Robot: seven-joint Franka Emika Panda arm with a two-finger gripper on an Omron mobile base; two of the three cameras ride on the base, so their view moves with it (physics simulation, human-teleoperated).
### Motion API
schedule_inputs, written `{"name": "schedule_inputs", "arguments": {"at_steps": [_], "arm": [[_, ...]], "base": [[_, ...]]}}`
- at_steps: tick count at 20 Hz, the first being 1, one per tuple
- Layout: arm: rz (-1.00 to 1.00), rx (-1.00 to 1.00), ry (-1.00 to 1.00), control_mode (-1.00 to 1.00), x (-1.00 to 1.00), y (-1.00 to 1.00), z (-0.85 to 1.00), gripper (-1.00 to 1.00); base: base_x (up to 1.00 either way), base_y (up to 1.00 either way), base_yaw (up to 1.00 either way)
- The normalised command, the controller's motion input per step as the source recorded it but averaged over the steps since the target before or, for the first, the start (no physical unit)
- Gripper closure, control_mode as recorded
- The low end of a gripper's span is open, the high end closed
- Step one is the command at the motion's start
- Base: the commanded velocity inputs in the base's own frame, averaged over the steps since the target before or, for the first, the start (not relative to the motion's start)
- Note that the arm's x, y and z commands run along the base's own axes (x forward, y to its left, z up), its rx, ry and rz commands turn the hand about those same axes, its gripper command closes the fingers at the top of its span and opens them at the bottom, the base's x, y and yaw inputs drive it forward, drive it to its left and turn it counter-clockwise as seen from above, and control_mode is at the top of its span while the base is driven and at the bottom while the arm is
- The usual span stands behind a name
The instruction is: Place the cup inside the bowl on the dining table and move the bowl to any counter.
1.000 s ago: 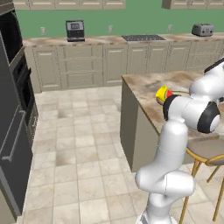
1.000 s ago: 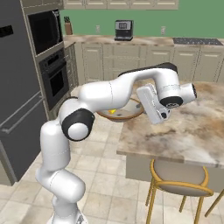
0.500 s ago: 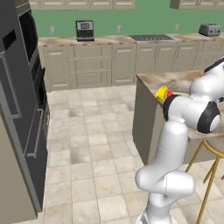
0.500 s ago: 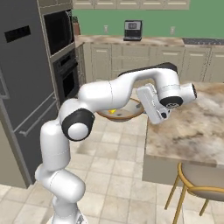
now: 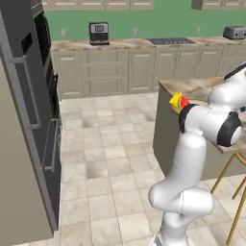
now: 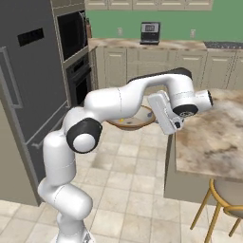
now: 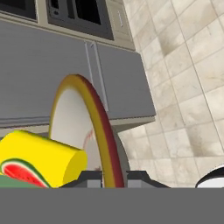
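Gripper (image 7: 114, 177) is clamped on the bowl's rim, as best I can read it from the hand view: one dark fingertip sits either side of the tan edge, which runs straight up between them. So the bowl (image 7: 85, 131) is edge-on to the hand, its long rim line heading away from the fingers, and the cup (image 7: 37, 157) lies on its side inside it, just beside the fingertips, watermelon-looking red mark facing the camera.

From the right base view, the bowl (image 6: 135, 121) hangs in the air off the dining table's (image 6: 213, 137) near corner, over bare floor, with the forearm passing in front of it. The left base view shows the cup (image 5: 178, 101) poking out above the arm's elbow, level with the table edge.

What matters for the coming move, I reckon: the counter (image 5: 129, 45) lies well beyond the bowl, across the open tiles, along the green wall. Bowl's already off the table, so it's a straight carry forward, keeping it level enough that the loose cup doesn't roll out.
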Motion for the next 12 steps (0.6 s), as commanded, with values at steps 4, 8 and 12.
{"name": "schedule_inputs", "arguments": {"at_steps": [4, 8, 12], "arm": [[0.0, 0.0, 0.0, 1.0, 0.0, 0.0, 0.0, 1.0], [0.0, 0.0, 0.0, 1.0, 0.0, 0.0, 0.0, 1.0], [0.0, 0.0, 0.0, 1.0, 0.0, 0.0, 0.0, 1.0]], "base": [[0.38, 0.32, 0.0], [0.52, 0.44, 0.0], [0.49, 0.44, 0.0]]}}
